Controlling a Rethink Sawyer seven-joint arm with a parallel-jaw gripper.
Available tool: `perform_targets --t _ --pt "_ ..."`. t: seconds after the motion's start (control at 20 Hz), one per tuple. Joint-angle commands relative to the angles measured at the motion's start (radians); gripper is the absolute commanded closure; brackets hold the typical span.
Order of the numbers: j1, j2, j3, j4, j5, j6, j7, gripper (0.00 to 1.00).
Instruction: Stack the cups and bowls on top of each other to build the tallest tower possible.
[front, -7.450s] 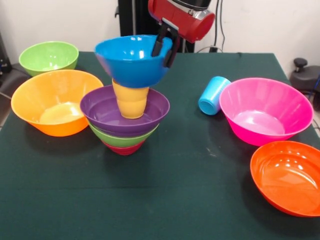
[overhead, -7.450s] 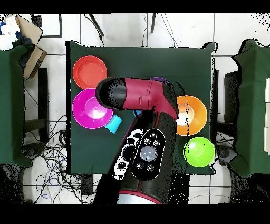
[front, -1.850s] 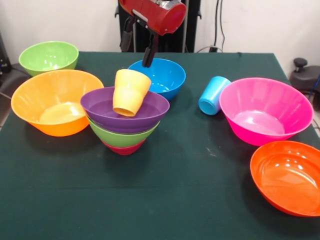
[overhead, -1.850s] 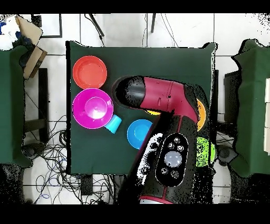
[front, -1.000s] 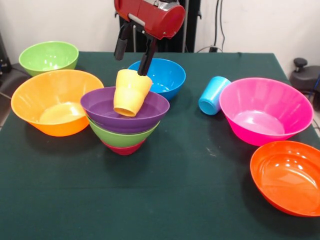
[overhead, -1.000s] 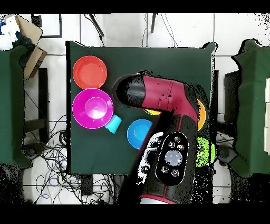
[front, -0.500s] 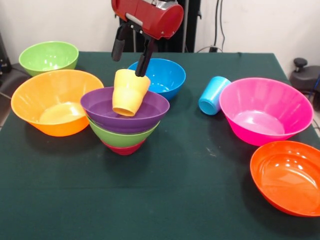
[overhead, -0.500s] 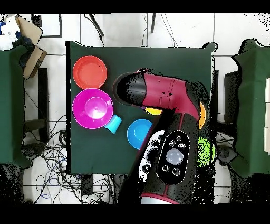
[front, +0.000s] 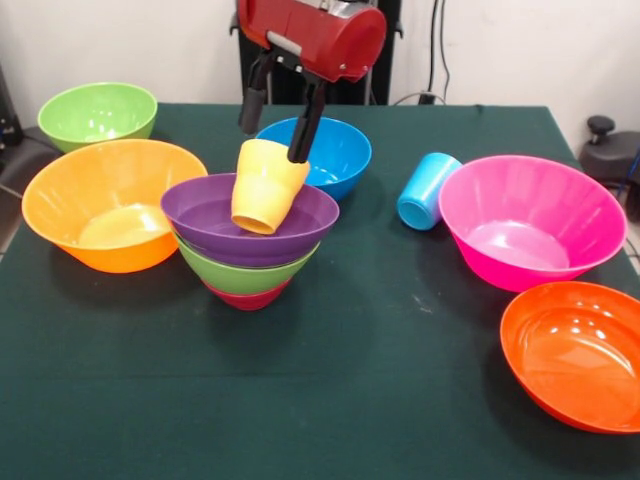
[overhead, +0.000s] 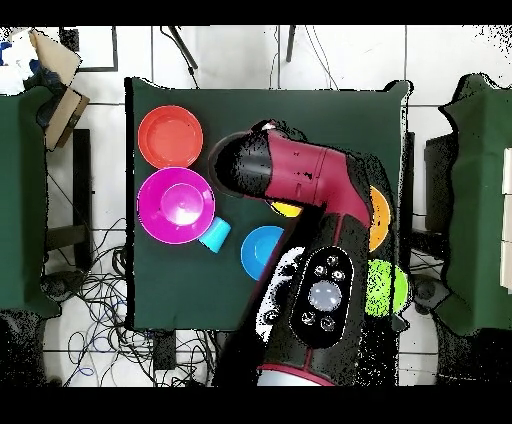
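- Front view: my gripper (front: 279, 128) is hanging open over the tilted yellow cup (front: 264, 186), gripping nothing; the cup is leaning in the purple bowl (front: 205, 222) atop the tower, needing straightening.
- Overhead view: my arm (overhead: 310, 230) is hiding the tower, only the cup's edge (overhead: 287, 209) showing.
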Motion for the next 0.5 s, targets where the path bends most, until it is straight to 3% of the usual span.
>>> perform_targets --t 0.05,0.5 --pt "0.042 0.063 0.019 0.066 0.059 0.001 0.257 0.00" --pt "0.060 0.069 -0.032 0.094 0.123 -0.085 0.297 0.00"
